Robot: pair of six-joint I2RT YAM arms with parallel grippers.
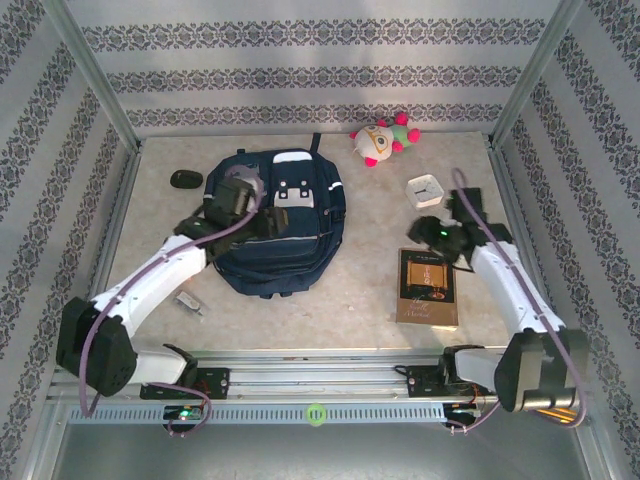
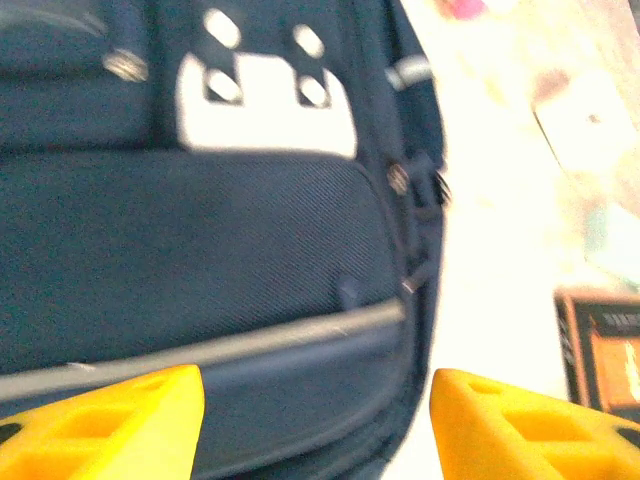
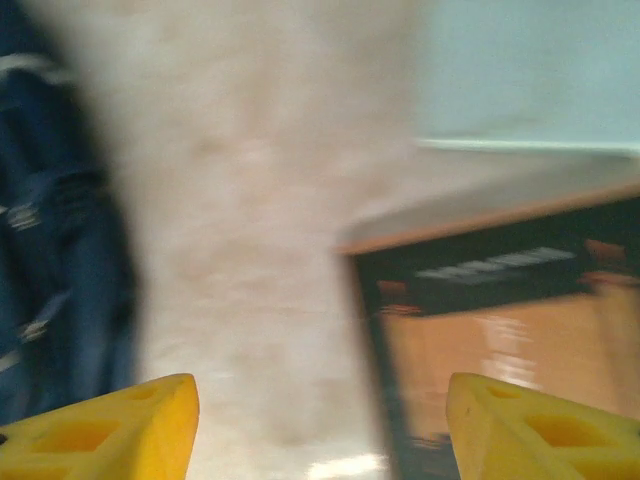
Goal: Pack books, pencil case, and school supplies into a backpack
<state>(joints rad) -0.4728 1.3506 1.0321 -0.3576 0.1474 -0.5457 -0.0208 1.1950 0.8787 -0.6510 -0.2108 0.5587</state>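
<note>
The navy backpack [image 1: 285, 245] lies flat at the table's left middle, white patches on its upper pocket [image 2: 265, 110]. My left gripper [image 1: 268, 218] hovers over its upper part, open, the yellow fingers [image 2: 105, 420] straddling the bag's fabric and right edge with nothing held. The brown book [image 1: 428, 288] with its orange panel lies at the right. My right gripper [image 1: 443, 243] hangs open just above the book's far end, and the book's left edge [image 3: 480, 300] sits between its fingertips [image 3: 545, 430]. The mint pencil case [image 3: 530, 70] lies beyond the book. The school supplies are out of view.
A square white clock [image 1: 425, 190] sits behind the right gripper. A plush toy [image 1: 384, 140] lies at the back. A black oval object [image 1: 186, 179] is left of the backpack, and a small grey item [image 1: 190, 303] rests by the left arm. Patterned walls enclose three sides.
</note>
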